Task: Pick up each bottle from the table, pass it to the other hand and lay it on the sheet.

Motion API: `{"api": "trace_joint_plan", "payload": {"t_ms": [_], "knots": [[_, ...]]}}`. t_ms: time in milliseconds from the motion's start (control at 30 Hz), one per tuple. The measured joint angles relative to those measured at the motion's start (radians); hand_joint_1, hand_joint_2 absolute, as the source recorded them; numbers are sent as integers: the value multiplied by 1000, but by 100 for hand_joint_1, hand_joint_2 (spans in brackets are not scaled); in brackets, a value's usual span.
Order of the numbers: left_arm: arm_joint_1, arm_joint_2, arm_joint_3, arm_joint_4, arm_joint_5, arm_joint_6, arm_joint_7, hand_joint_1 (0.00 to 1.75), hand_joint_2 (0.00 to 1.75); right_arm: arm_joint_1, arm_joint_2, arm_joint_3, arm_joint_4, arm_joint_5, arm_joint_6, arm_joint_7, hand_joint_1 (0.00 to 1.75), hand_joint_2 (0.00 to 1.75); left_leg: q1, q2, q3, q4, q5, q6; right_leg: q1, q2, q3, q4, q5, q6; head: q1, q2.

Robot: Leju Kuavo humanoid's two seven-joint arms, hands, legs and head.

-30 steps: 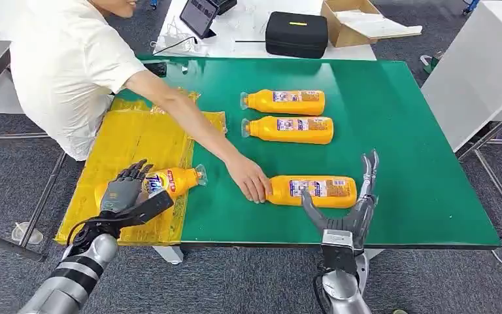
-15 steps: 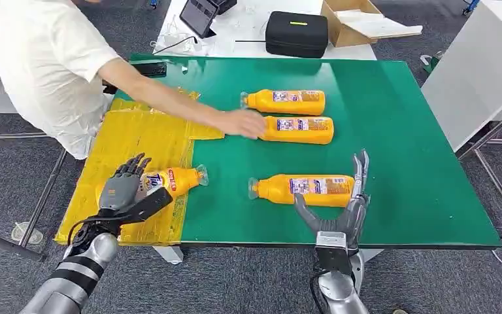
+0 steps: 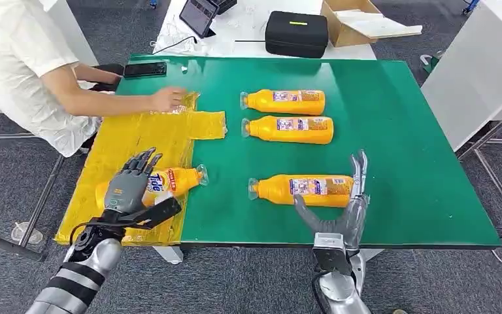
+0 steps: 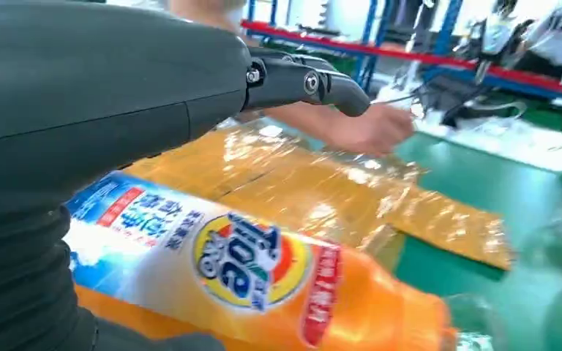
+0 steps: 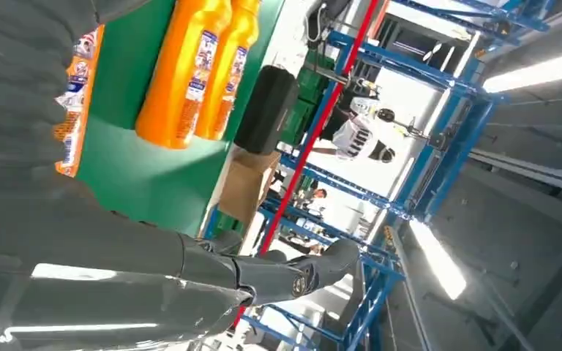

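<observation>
Four orange bottles lie on their sides. One bottle (image 3: 173,182) (image 4: 263,285) rests on the yellow sheet (image 3: 131,140) (image 4: 300,190), its cap end over the green table (image 3: 392,131). My left hand (image 3: 127,188) (image 4: 80,110) hovers over its base end, fingers spread and thumb out below it, not gripping. The nearest bottle (image 3: 301,190) lies at the table's front. My right hand (image 3: 343,210) stands open at that bottle's base end, fingers pointing up and thumb above its near edge. Two more bottles (image 3: 284,102) (image 3: 289,129) lie farther back, and show as a pair (image 5: 183,80) in the right wrist view.
A person leans in from the left, with a hand (image 3: 168,99) (image 4: 366,128) on the sheet's far edge. A phone (image 3: 145,68) lies at the table's far left corner. Behind it, a white table carries a black case (image 3: 296,33), a cardboard box (image 3: 353,19) and a tablet (image 3: 199,14).
The person's hand left the nearest bottle, passed the middle bottle and drew back to the sheet's far edge. My left hand rose and shifted over its bottle; my right hand sank a little.
</observation>
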Motion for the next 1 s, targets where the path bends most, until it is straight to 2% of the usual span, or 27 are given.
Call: {"api": "trace_joint_plan", "payload": {"t_ms": [67, 167, 233, 300, 367, 433, 533, 733, 1000], "knots": [[6, 3, -8, -20, 4, 0, -10, 0, 175, -1, -3, 0, 2, 34, 0, 0, 0, 175, 0, 0, 0, 0, 0, 0, 0, 0, 0, 0, 0, 0, 0, 0], [44, 2, -20, -97, 45, 41, -40, 0, 175, -29, -25, -5, 99, 286, 0, 38, 0, 175, 0, 1, 1, 0, 0, 0, 0, 0, 0, 0, 0, 0, 0, 0], [104, -34, -20, -174, 64, 171, -49, 0, 175, -43, -52, -36, 173, 544, 0, 113, 0, 175, -1, 0, 0, 0, 0, 0, -1, 0, 0, 0, 0, 0, 0, 0], [170, -92, -27, -242, 33, 347, -34, 0, 175, -57, -85, -80, 237, 682, 0, 148, 0, 175, -3, -4, -1, 0, -1, 2, -3, -3, 1, -1, -1, 1, 0, 0], [217, -130, -43, -282, 34, 446, -26, 0, 175, -72, -114, -116, 278, 705, 0, 163, 0, 175, -3, -6, -3, 0, -1, 3, -4, -4, 0, -1, -1, 2, 1, 0], [257, -159, -44, -329, 131, 477, -31, 0, 175, -81, -146, -130, 303, 736, 4, 207, 0, 175, -6, -6, -2, 0, -2, 4, -5, -4, 0, -1, -1, 2, 0, 0], [313, -202, -39, -411, 420, 391, -34, 0, 175, -62, -194, -139, 305, 764, 34, 287, 0, 175, -6, -6, -2, 0, -2, 5, -5, -4, 0, -1, -2, 4, 0, 0], [359, -248, -36, -491, 565, 326, -57, 0, 175, -47, -251, -143, 309, 797, 39, 330, 0, 175, -6, -6, -2, 0, -2, 5, -5, -4, 0, -1, -2, 4, 0, 0], [368, -262, -32, -499, 651, 307, -86, 0, 175, -70, -290, -125, 349, 850, 44, 373, 0, 175, -6, -6, -2, 0, -2, 5, -5, -4, 0, -1, -2, 4, 0, 0]]}}
